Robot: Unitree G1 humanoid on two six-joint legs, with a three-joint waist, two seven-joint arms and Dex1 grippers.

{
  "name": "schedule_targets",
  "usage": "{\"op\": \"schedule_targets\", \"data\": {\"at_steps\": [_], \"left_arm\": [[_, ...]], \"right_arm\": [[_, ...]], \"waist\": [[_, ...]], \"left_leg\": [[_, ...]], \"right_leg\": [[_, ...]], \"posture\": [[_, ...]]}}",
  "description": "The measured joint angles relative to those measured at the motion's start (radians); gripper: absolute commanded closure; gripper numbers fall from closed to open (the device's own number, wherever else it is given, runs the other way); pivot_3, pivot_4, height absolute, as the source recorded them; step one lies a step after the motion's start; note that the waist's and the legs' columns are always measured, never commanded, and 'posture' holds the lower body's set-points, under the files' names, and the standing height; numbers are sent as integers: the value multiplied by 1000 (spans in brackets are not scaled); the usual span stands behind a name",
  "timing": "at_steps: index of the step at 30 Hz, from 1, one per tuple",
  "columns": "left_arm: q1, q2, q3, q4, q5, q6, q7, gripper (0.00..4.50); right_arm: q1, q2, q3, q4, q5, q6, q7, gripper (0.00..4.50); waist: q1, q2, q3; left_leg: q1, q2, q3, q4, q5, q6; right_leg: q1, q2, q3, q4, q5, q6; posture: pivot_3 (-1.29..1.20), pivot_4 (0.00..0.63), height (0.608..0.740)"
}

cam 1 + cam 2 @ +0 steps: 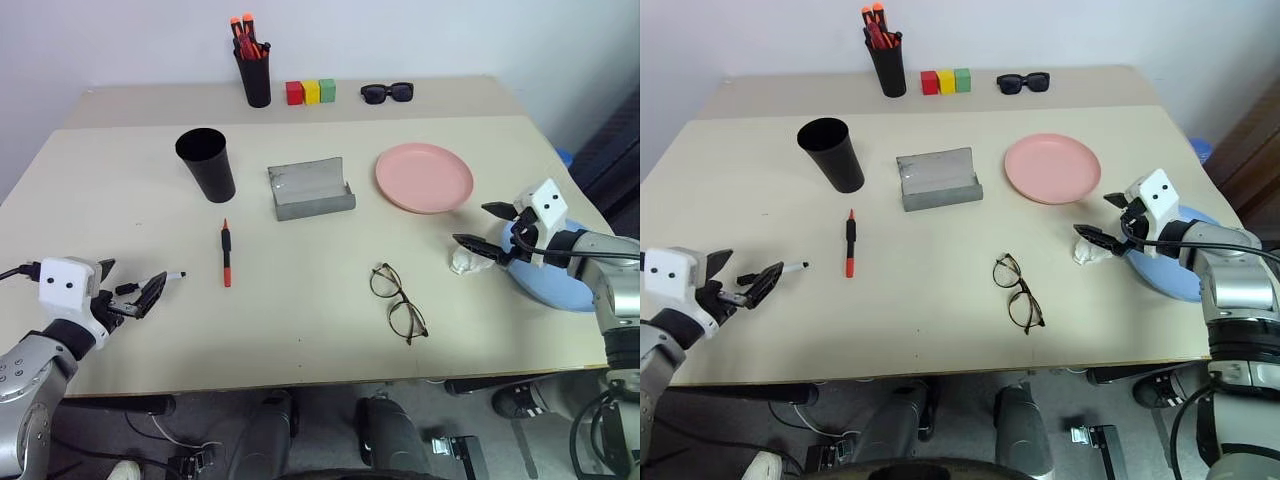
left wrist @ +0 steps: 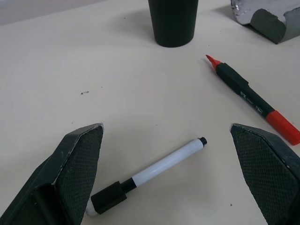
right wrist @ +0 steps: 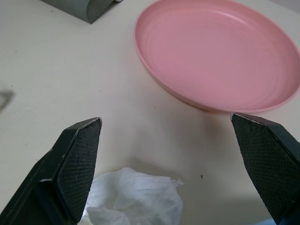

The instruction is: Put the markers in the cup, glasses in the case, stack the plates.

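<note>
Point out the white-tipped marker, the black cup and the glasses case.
white-tipped marker (image 2: pixel 161 164), left wrist view, middle of its white barrel
black cup (image 1: pixel 208 165), left eye view, its side wall
glasses case (image 1: pixel 310 190), left eye view, its open grey lining

A red-tipped marker (image 1: pixel 226 254) is lying near a black cup (image 1: pixel 206 163), with wire-rimmed glasses (image 1: pixel 398 301) sitting right of it.

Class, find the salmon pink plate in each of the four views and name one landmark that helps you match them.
Left eye view: the pink plate lies right of centre, just right of the grey case.
Right eye view: same place, beside the case.
Left wrist view: not in this picture; a corner of the case is there.
Right wrist view: the plate lies ahead of the open fingers, with the case's corner nearby.
Shared landmark: the grey case.
</note>
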Motion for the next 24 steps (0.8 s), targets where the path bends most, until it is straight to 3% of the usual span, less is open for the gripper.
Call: {"op": "schedule_targets", "data": {"at_steps": [12, 24], "left_arm": [[-24, -27, -10, -2, 8, 2, 25, 49], [-193, -19, -176, -6, 56, 115, 90, 49]], "right_arm": [[-4, 32, 23, -63, 0, 26, -17, 0], [30, 89, 51, -243, -9, 54, -75, 0]], "waist": [[0, 0, 0], [1, 0, 0]], "left_leg": [[0, 0, 0, 0, 0, 0], [0, -1, 0, 1, 0, 0]], "right_leg": [[0, 0, 0, 0, 0, 0], [0, 1, 0, 1, 0, 0]], "posture": [[0, 150, 740], [0, 150, 740]]}}
